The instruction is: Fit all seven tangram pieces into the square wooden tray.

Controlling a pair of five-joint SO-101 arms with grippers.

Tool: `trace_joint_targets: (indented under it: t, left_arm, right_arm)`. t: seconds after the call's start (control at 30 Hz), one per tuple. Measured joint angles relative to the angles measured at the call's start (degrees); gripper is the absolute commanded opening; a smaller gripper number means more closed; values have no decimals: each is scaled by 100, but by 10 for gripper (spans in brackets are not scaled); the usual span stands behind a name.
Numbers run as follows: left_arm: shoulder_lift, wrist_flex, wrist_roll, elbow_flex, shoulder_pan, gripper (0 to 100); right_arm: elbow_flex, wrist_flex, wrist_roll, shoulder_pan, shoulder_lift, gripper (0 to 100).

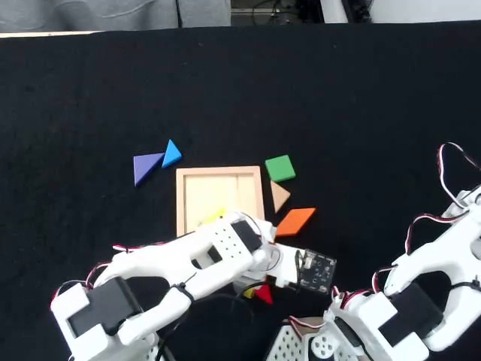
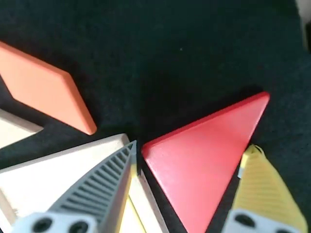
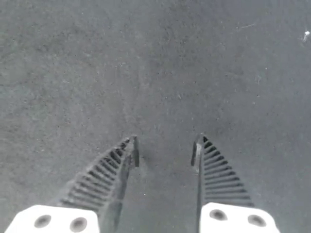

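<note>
The square wooden tray [image 1: 218, 180] lies at mid table with a yellow piece [image 1: 213, 217] inside; my left arm crosses its near edge. My left gripper [image 2: 192, 148] is open around the red triangle [image 2: 201, 155], one grey finger [image 2: 102, 189] and one yellow finger [image 2: 262, 189] at its two sides, just off the tray's near right corner [image 2: 58, 162]. In the high view the red triangle [image 1: 264, 293] peeks out below that gripper [image 1: 259, 292]. My right gripper [image 3: 165, 150] hangs open over bare black cloth.
Right of the tray lie an orange parallelogram [image 1: 295, 220], a tan triangle [image 1: 279, 195] and a green square [image 1: 280, 168]. A blue triangle [image 1: 172, 153] and a purple triangle [image 1: 145, 165] sit off its far left corner. The right arm [image 1: 421, 286] stands at the near right.
</note>
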Motion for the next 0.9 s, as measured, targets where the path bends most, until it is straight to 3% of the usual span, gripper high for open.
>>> trace_joint_targets:
  t: [0.43, 0.6, 0.9]
  left_arm:
    - [0, 0, 9, 0, 35, 329]
    - [88, 9, -308, -97, 35, 320]
    - [141, 105, -360, -62, 53, 88]
  right_arm:
    - [0, 0, 132, 0, 0, 191]
    - [0, 0, 132, 0, 0, 191]
    - [0, 0, 132, 0, 0, 191]
